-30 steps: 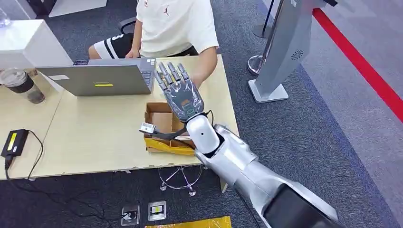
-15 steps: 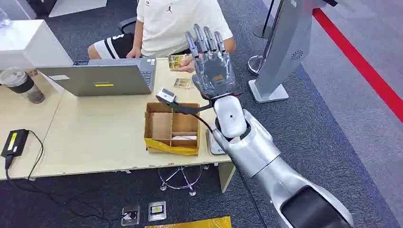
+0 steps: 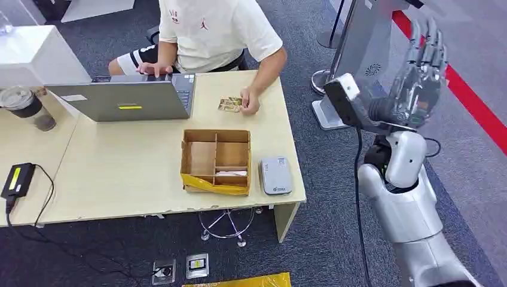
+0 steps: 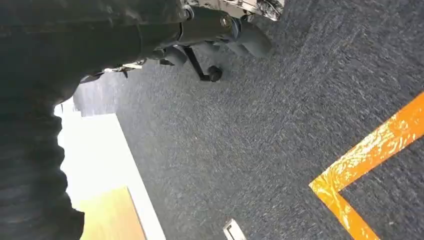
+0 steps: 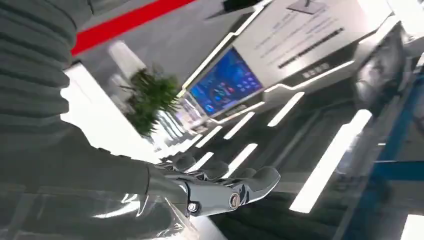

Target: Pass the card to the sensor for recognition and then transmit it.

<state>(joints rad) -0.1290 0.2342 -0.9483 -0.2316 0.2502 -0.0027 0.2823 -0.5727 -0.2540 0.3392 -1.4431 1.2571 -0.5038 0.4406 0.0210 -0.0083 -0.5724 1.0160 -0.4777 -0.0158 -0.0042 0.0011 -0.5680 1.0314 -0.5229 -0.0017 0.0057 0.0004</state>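
**While the hand hangs open, the card sits well away from it**

Though the task centres on it, the card (image 3: pixel 230 104) lies on the table (image 3: pixel 119 173) well below and to the left of the right hand (image 3: pixel 418 78), at a person's fingertips (image 3: pixel 249 106). The sensor (image 3: pixel 275 176) lies nearer, also well below it. This hand is raised, fingers spread, grasping nothing. A grey stand (image 3: pixel 359 54) rises just beside it, so a swing toward the table could clip it. A flat card may also slip from thick fingers. The left hand (image 4: pixel 225 32) is set open, but I cannot tell how it is angled.

Matt pale wood table (image 3: pixel 137 173), brown cardboard box (image 3: pixel 216 160), rough grey carpet (image 3: pixel 335 179) — glossy silver arm (image 3: pixel 412 209).
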